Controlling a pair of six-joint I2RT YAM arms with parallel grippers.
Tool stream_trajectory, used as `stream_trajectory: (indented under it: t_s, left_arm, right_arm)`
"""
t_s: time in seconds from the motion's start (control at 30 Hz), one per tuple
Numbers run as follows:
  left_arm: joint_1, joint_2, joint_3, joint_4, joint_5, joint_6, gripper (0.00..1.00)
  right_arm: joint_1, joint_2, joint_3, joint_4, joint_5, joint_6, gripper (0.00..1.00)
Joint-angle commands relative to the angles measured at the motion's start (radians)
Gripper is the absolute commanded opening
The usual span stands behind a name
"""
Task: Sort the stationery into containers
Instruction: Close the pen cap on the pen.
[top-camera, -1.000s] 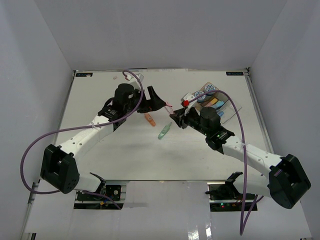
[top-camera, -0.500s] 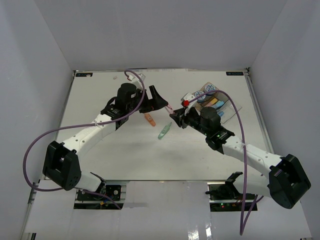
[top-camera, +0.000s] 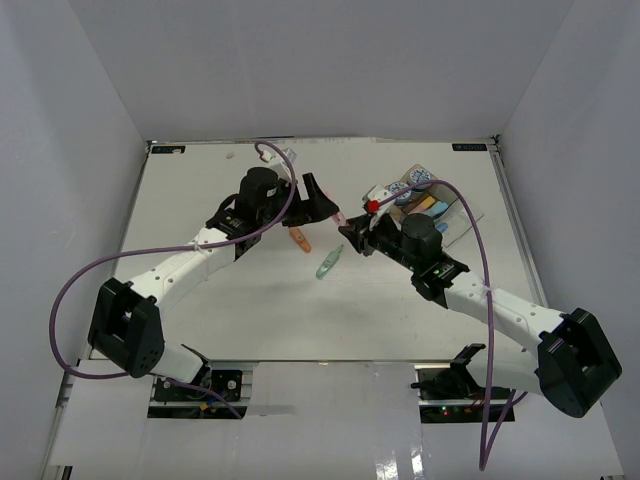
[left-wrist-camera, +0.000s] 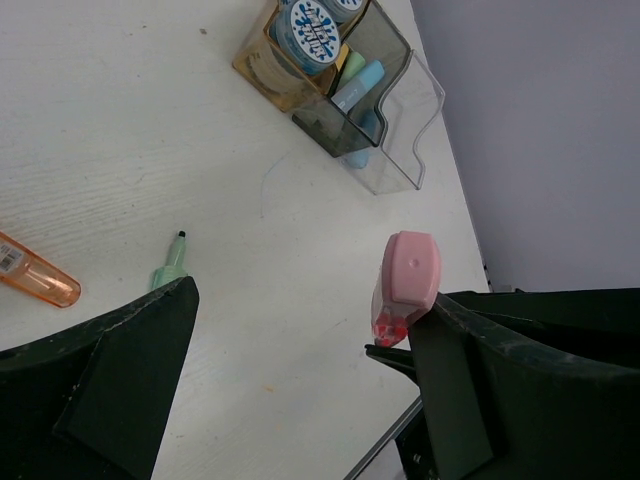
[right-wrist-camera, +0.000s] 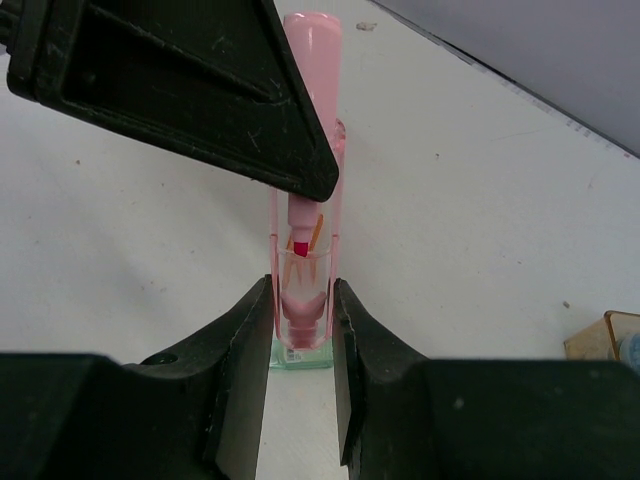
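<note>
The right gripper (right-wrist-camera: 302, 300) clamps the pink pen (right-wrist-camera: 306, 225) by one end. Catching the wide-open left gripper (left-wrist-camera: 305, 300) beside it could lever the pen loose, short of the containers (left-wrist-camera: 425, 110) near the desk's far-right corner.

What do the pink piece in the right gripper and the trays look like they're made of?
The pink piece is likely plastic, translucent and glossy: its red inner tip shows through the shell. The trays are probably hard transparent plastic, tinted amber and smoky grey, with a smooth finish: the pieces inside show through the walls.
</note>
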Motion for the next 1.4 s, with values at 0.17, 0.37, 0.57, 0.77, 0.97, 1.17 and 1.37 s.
stream_trajectory:
  t_s: [0.17, 0.37, 0.57, 0.77, 0.97, 1.17, 1.37]
  left_arm:
    - [-0.022, -0.043, 0.05, 0.004, 0.007, 0.039, 0.94]
    - [-0.028, -0.067, 0.07, -0.004, 0.023, 0.067, 0.94]
    - [-0.029, -0.112, 0.086, -0.022, 0.018, 0.101, 0.96]
    - [-0.029, -0.166, 0.155, -0.105, -0.031, 0.154, 0.98]
    - [-0.029, -0.163, 0.203, -0.189, 0.01, 0.188, 0.89]
    - [-0.029, -0.115, 0.215, -0.211, 0.107, 0.2, 0.73]
    - [-0.029, -0.083, 0.229, -0.217, 0.13, 0.251, 0.68]
  right_arm:
    - [0.004, -0.043, -0.057, 0.226, 0.0, 0.016, 0.19]
    - [0.003, -0.043, -0.074, 0.292, 0.008, 0.011, 0.19]
    - [0.004, -0.028, -0.097, 0.358, -0.001, 0.013, 0.19]
    - [0.003, -0.032, -0.132, 0.396, -0.02, 0.021, 0.18]
    - [0.004, -0.068, -0.166, 0.369, -0.018, -0.002, 0.18]
    - [0.003, -0.083, -0.155, 0.312, -0.035, -0.032, 0.18]
    - [0.004, -0.083, -0.112, 0.231, -0.069, -0.071, 0.18]
